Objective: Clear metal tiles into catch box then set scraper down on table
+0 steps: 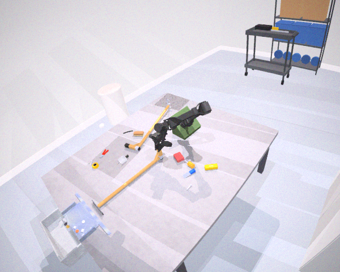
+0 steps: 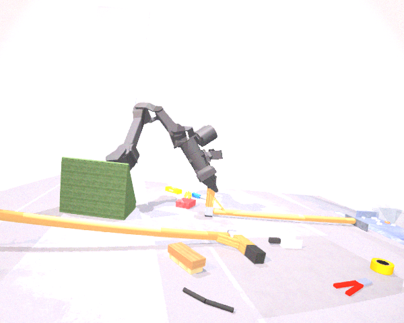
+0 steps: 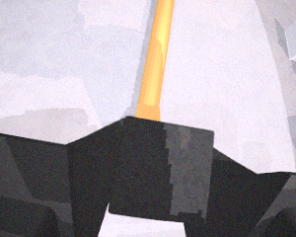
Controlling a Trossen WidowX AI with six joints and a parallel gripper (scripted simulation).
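Observation:
My gripper (image 1: 159, 149) (image 2: 213, 190) (image 3: 151, 129) is shut on the upright wooden grip of the long scraper. The scraper's shaft (image 1: 126, 184) (image 2: 285, 216) (image 3: 155, 74) runs low over the table to its dark blade (image 1: 97, 207) (image 2: 361, 222), just short of the steel bench plate (image 1: 76, 213). Whether the blade touches the table is unclear. Several small tiles lie on the plate, among them a white tile (image 1: 83, 221) and an orange tile (image 1: 77, 231) (image 2: 387, 222). A dark and yellow piece is by the box edge. The grey catch box (image 1: 62, 236) adjoins the plate's far end.
A second long wooden tool (image 1: 152, 126) (image 2: 125, 229) lies beside the arm, near a brush (image 1: 138, 133) (image 2: 186, 257). A green wedge (image 1: 185, 131) (image 2: 94, 188) stands by the arm's base. A red block (image 1: 178, 157) (image 2: 185, 202), yellow tape (image 1: 95, 165) (image 2: 382, 266) and red-handled pliers (image 1: 105, 152) (image 2: 348, 285) lie around.

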